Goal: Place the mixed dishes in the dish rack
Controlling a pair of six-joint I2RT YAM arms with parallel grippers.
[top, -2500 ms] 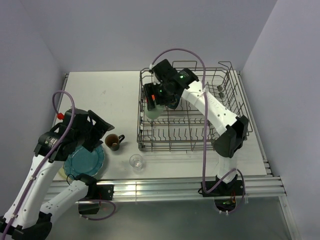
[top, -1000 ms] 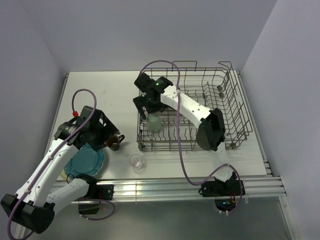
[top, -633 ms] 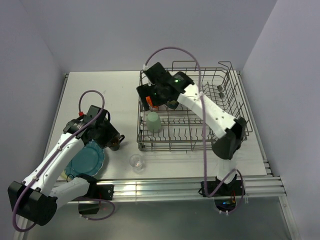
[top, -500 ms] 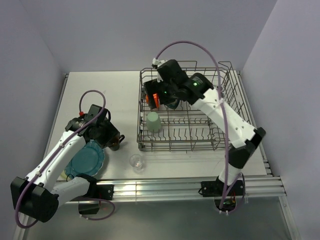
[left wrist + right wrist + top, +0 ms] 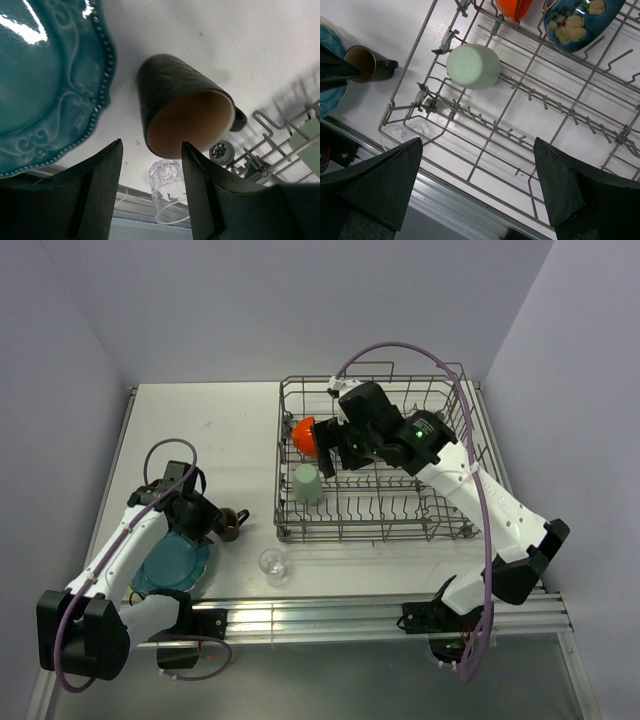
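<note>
The dish rack (image 5: 400, 455) holds the orange bowl (image 5: 304, 432), the blue bowl with cream inside (image 5: 580, 17) and the pale green mug (image 5: 307, 483), which is upside down in the front left. My right gripper (image 5: 330, 458) hangs open and empty above the rack (image 5: 477, 192). The dark brown mug (image 5: 185, 115) stands on the table left of the rack. My left gripper (image 5: 150, 185) is open with its tips at either side of the mug's rim. The teal scalloped plate (image 5: 168, 562) lies beside it. The small clear glass (image 5: 272, 562) stands in front. I cannot make out the cream plate.
The rack's raised wire wall (image 5: 415, 55) stands right beside the brown mug (image 5: 367, 64). The table's metal front rail (image 5: 330, 612) runs just in front of the glass (image 5: 172, 192). The teal plate (image 5: 45, 85) touches the left arm's side.
My right gripper has let go of the pale green mug in the rack and has risen and swung right. My left gripper has come down to the dark brown mug.
</note>
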